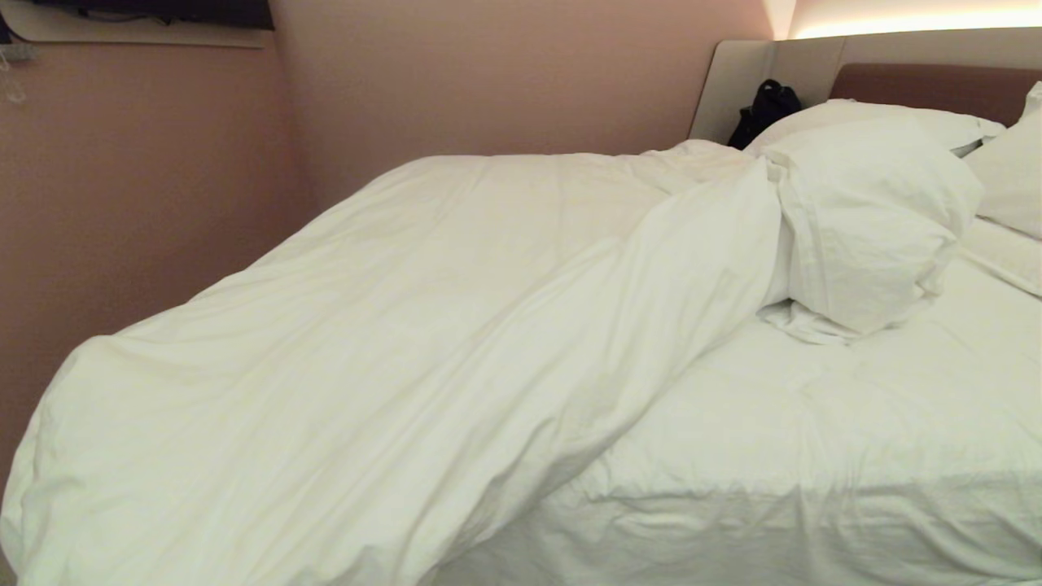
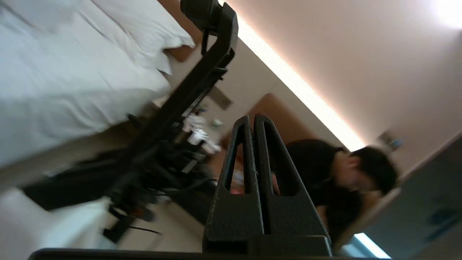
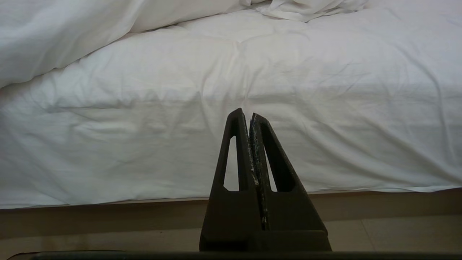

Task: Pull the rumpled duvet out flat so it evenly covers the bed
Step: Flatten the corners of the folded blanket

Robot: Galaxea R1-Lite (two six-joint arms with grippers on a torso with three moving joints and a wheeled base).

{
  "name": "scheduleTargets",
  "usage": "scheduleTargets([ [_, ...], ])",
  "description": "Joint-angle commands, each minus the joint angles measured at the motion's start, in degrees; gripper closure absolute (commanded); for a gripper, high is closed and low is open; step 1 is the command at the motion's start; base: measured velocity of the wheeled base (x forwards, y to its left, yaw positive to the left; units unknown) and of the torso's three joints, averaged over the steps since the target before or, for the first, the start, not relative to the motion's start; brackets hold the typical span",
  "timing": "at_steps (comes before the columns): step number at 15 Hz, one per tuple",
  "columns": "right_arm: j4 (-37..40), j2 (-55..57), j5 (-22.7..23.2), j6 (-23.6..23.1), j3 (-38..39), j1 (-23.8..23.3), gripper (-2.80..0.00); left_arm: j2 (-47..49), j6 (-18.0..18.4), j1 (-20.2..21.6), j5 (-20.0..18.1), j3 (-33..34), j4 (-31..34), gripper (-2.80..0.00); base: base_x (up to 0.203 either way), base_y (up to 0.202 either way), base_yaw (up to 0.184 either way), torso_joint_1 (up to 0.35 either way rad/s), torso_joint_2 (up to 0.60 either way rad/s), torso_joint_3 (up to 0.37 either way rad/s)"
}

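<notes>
The duvet lies bunched over the left half of the head view, running from the lower left corner up toward the centre top, with a thick fold ending in a crumpled wad right of centre. The bed shows its bare white sheet across the lower right of that frame, uncovered. Pillows sit at the upper right against the brown headboard, with a black bag just beside them.

Neither arm appears in the head view. The left gripper is closed with its fingers pressed together, holding nothing, tilted toward the room; a person in dark clothing is at the right of that frame. The right gripper is also closed and empty, pointing at the side of the mattress at frame centre.
</notes>
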Motion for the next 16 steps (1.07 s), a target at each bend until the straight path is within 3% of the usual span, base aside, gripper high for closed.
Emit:
scheduleTargets([
  [1, -0.02, -0.02, 0.01, -0.01, 0.0, -0.02, 0.0, 0.09, -9.89, 0.05, -0.31, -0.95, -0.47, 0.0, 0.0, 0.0, 0.0, 0.0, 0.0, 0.0],
  [4, -0.02, -0.02, 0.01, -0.01, 0.0, -0.02, 0.0, 0.09, -20.4, 0.09, -0.24, -1.96, -3.35, 0.0, 0.0, 0.0, 0.0, 0.0, 0.0, 0.0],
  [6, -0.02, -0.02, 0.01, -0.01, 0.0, -0.02, 0.0, 0.09, -23.09, 0.06, -0.3, -0.96, -6.28, 0.0, 0.0, 0.0, 0.0, 0.0, 0.0, 0.0],
  [12, -0.02, -0.02, 0.01, -0.01, 0.0, -0.02, 0.0, 0.09, -37.19, 0.08, -0.04, 0.06, -13.93, 0.0, 0.0, 0.0, 0.0, 0.0, 0.0, 0.0],
  [14, -0.02, -0.02, 0.01, -0.01, 0.0, -0.02, 0.0, 0.09, -37.14, 0.13, 0.14, 0.87, -15.87, 0.0, 0.0, 0.0, 0.0, 0.0, 0.0, 0.0],
  [16, -0.02, -0.02, 0.01, -0.01, 0.0, -0.02, 0.0, 0.09, -34.13, 0.1, 0.11, 1.49, -16.66, 0.0, 0.0, 0.0, 0.0, 0.0, 0.0, 0.0],
])
